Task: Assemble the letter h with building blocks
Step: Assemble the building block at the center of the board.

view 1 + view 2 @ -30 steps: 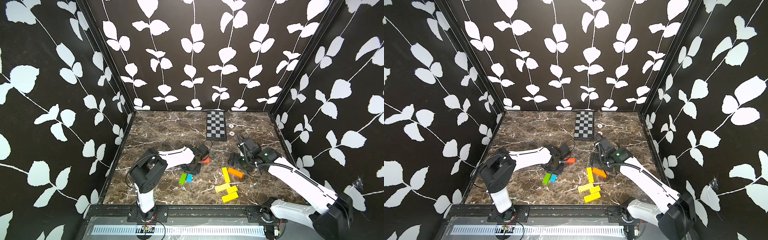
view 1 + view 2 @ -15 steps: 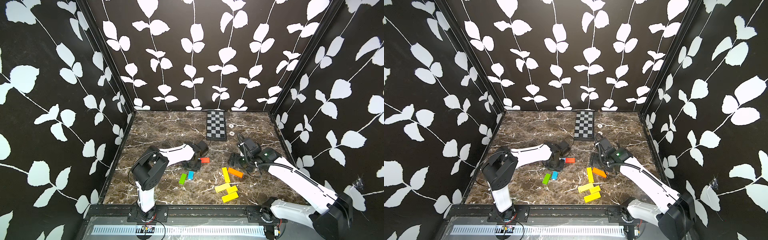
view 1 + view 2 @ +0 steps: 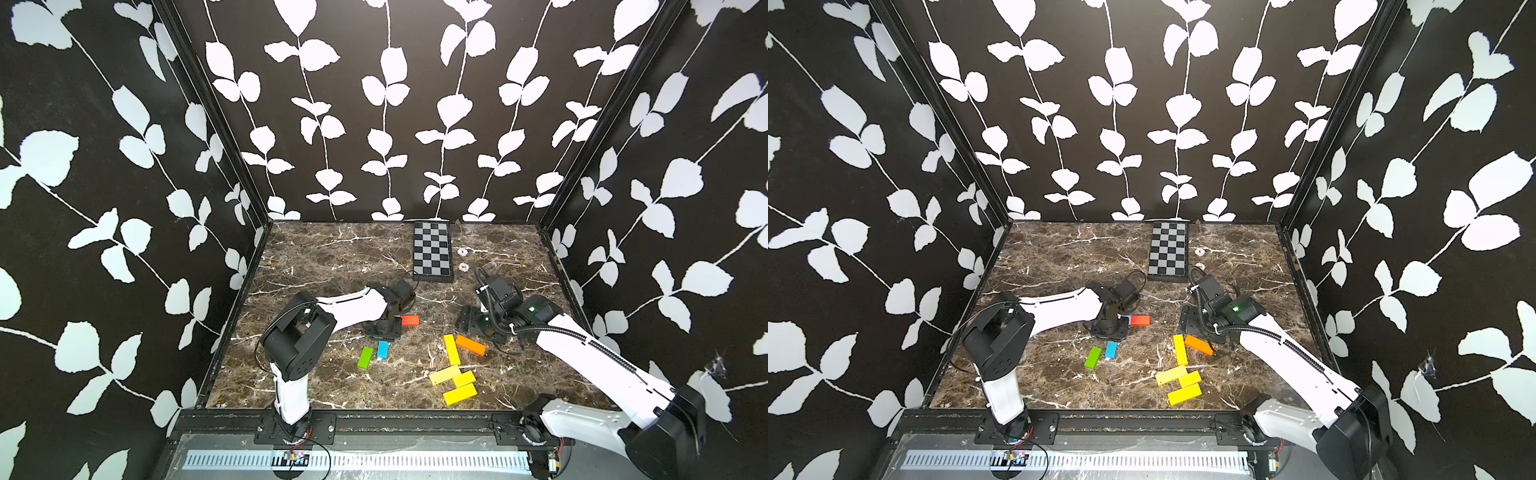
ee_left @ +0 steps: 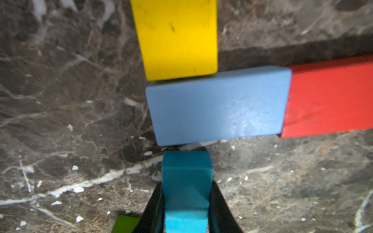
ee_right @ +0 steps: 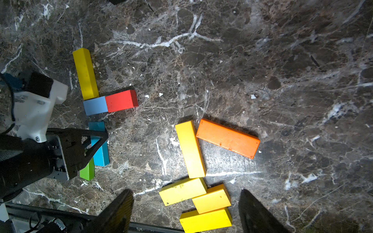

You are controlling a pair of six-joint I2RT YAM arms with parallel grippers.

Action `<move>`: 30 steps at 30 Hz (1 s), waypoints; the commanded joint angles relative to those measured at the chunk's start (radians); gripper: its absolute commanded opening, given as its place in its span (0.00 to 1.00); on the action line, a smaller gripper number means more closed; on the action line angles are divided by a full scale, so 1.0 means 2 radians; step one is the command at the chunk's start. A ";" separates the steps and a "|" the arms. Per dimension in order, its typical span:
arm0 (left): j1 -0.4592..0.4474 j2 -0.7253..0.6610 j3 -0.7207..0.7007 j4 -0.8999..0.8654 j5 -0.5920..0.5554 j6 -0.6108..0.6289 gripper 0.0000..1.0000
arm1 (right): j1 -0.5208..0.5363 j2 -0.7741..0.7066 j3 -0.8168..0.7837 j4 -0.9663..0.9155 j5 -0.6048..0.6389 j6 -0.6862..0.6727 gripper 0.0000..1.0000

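Blocks already joined on the desk (image 5: 282, 80) read as the start of the letter. A long yellow block (image 4: 175, 36) butts end-on against one long side of the light blue block (image 4: 218, 105). A red block (image 4: 331, 98) abuts the light blue block's short end and sticks out sideways, likely the beginning of the h's arch. The left hand (image 4: 186, 201) is closed on a darker blue block (image 4: 186, 173), its two black fingers pressed to the block's long sides. The block's free end sits just short of the light blue block, opposite the yellow one and roughly in line with it, so it seems meant to lengthen the stem. Whether it rests on the desk or is lifted slightly, I cannot tell. A green block (image 5: 87, 173) lies beyond it, farther from the light blue block. The right hand (image 5: 186, 192) stands wide open and holds nothing, hanging above the spare pieces: an orange block (image 5: 228, 138) and four loose yellow blocks (image 5: 190, 149). These lie well apart from the light blue block on its red side, probably as stock for that arm.
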 commanded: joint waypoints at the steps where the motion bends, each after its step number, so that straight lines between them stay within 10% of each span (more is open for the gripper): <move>1: 0.003 0.020 0.003 -0.004 -0.011 -0.005 0.06 | -0.002 -0.008 -0.002 -0.003 0.000 0.003 0.80; 13: 0.011 0.026 0.015 -0.003 -0.012 -0.004 0.04 | -0.002 -0.009 -0.003 -0.001 -0.002 0.003 0.80; 18: 0.012 0.022 0.012 -0.001 -0.013 -0.007 0.39 | -0.002 -0.010 0.001 -0.006 -0.002 0.001 0.80; 30: -0.016 -0.031 -0.019 -0.011 -0.001 -0.014 0.55 | -0.002 -0.016 0.001 -0.012 -0.002 -0.003 0.80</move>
